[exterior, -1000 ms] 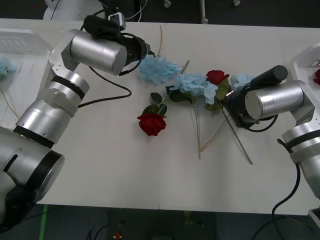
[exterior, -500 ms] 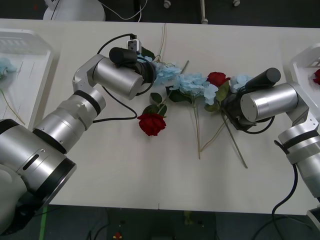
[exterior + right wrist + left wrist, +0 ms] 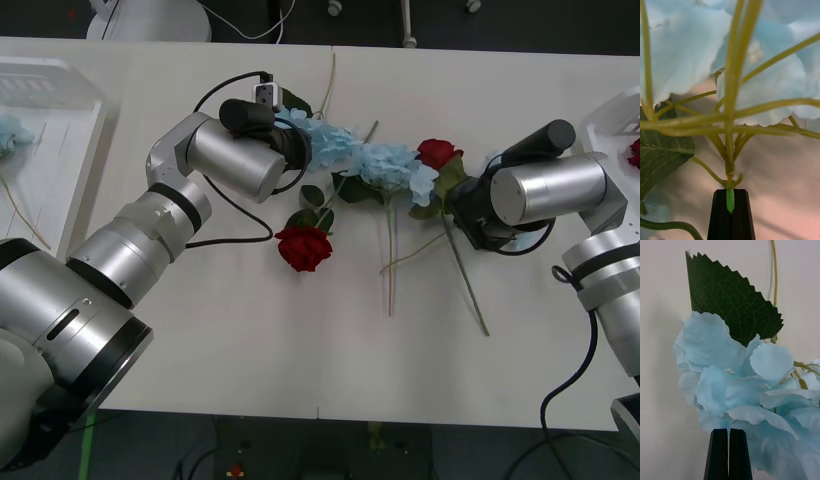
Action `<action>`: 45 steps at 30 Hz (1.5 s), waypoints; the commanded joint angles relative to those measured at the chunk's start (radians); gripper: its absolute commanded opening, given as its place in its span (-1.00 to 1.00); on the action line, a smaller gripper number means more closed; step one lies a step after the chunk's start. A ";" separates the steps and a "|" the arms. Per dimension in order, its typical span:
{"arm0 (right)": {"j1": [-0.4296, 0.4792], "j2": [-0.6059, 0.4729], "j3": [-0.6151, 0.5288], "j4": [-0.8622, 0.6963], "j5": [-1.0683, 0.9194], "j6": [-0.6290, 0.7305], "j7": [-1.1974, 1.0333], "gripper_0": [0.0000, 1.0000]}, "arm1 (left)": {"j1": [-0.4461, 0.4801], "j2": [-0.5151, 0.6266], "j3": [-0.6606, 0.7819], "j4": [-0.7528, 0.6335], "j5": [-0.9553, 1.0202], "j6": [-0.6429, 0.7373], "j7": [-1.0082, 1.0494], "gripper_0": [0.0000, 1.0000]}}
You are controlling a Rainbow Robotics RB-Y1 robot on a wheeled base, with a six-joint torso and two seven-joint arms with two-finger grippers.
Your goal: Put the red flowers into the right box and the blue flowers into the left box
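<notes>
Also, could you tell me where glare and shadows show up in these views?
Front view: glare streaks on the silver left arm and right arm, soft shadows beneath them on the table. Right wrist view: the blue flowers shade the table. Left wrist view: even light.

Mid-table crowded: blue flowers (image 3: 385, 165) and red flowers (image 3: 303, 247) lie in a tangled row w/ crossing stems, left gripper (image 3: 300, 150) and right gripper (image 3: 462, 205) pressed in at either end. Near half of table (image 3: 250, 350) bare, open passage. Left box (image 3: 60, 150) and right box (image 3: 608, 120) sit at far edges.
</notes>
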 commanded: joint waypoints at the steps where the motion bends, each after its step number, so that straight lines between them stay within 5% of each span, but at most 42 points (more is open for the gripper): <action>1: -0.040 -0.111 -0.084 -0.012 -0.043 0.048 0.266 -1.00 | 0.045 0.043 0.008 -0.180 -0.012 0.104 0.007 -1.00; 11: -0.007 -0.321 -0.130 -0.043 -0.035 -0.015 0.788 -1.00 | 0.259 0.199 0.074 -0.748 0.012 0.545 0.007 -1.00; 16: 0.029 -0.354 -0.130 -0.047 -0.069 -0.104 0.913 -1.00 | 0.280 0.215 0.082 -0.798 0.014 0.579 0.004 -0.90; 18: 0.058 -0.358 -0.130 -0.047 -0.114 -0.182 0.972 -1.00 | 0.268 0.207 0.083 -0.766 0.003 0.530 0.002 0.27; 21: 0.096 -0.361 -0.130 -0.063 -0.186 -0.263 1.059 -1.00 | 0.237 0.185 0.082 -0.688 0.003 0.443 -0.027 0.96; 32: 0.288 -0.377 -0.188 -0.339 -0.445 -0.467 1.229 -1.00 | 0.092 0.084 0.066 -0.367 0.029 0.326 -0.460 1.00; 39: 0.306 -0.377 -0.312 -0.437 -0.667 -0.466 1.430 -1.00 | 0.084 0.060 0.066 -0.358 0.040 0.326 -0.587 1.00; 45: 0.306 -0.377 -0.312 -0.489 -0.816 -0.466 1.624 -1.00 | 0.070 0.030 0.066 -0.358 0.015 0.311 -0.593 1.00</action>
